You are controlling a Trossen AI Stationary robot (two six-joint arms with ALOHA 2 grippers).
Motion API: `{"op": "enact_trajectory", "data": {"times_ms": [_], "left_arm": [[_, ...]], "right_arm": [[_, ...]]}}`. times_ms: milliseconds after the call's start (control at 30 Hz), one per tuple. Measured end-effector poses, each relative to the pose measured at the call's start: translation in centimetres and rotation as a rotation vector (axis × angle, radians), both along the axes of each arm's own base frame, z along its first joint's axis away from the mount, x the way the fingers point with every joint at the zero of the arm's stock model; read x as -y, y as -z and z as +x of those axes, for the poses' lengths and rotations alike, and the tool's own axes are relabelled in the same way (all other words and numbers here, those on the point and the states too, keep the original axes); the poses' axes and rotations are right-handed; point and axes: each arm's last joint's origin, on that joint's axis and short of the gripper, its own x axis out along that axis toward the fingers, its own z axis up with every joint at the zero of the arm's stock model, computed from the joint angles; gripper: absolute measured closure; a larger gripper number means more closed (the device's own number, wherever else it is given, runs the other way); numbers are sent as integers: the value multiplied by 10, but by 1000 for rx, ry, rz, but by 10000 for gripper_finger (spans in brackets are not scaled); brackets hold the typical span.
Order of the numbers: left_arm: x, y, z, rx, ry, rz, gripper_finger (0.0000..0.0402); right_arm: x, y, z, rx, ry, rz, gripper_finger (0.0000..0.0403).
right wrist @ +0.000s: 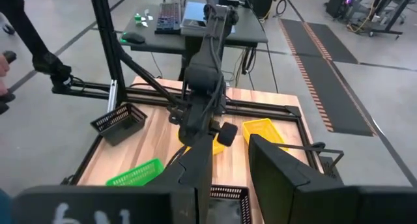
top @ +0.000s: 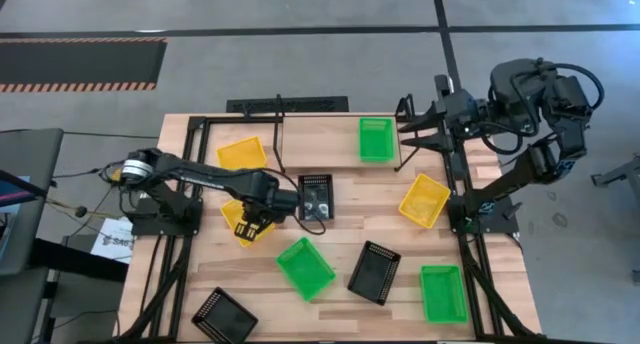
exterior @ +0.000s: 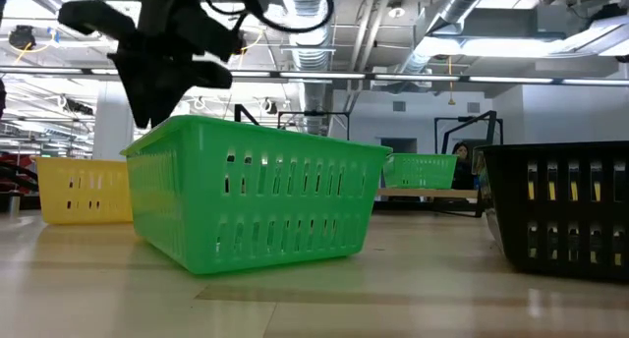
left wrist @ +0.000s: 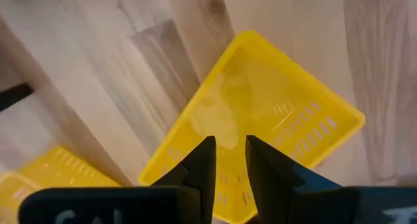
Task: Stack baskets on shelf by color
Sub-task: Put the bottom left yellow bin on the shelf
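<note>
My left gripper (top: 258, 224) (left wrist: 229, 152) is open by a narrow gap and points down over a yellow basket (top: 236, 216) (left wrist: 273, 100) that rests on the table; I see no touch. A second yellow basket (top: 243, 152) stands on the table left of the shelf and a green one (top: 376, 139) on the shelf (top: 320, 144). Spread on the table are a third yellow basket (top: 424, 200), two green ones (top: 305, 267) (top: 443, 292) and three black ones (top: 316, 196) (top: 374, 272) (top: 224, 316). My right gripper (top: 408, 134) (right wrist: 231, 152) waits open by the shelf's right end.
A black basket sits just right of my left gripper. In the low view a green basket (exterior: 256, 196) fills the foreground and my left fingertips show above its rim. Black frame rails (top: 185, 234) run along the table's left and right sides. A person's hand (right wrist: 6, 68) shows beyond the table.
</note>
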Motion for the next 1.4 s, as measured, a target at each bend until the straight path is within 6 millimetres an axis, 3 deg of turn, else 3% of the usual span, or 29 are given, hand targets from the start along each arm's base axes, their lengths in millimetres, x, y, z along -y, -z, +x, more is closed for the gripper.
{"op": "enact_trajectory", "data": {"times_ms": [433,900,1100,1400], "left_arm": [[-2,7,14,92,53,59,327],[-2,7,10,54,77,58,232],[-2,8,7,18,126,49,228],[-3,31,3,-60,132,58,228]], "right_arm": [[-2,0,0,1,-37,12,281],[-18,-1,-1,10,-131,15,281],[-23,-1,-2,14,-157,16,281],[-30,1,6,5,-189,9,281]]}}
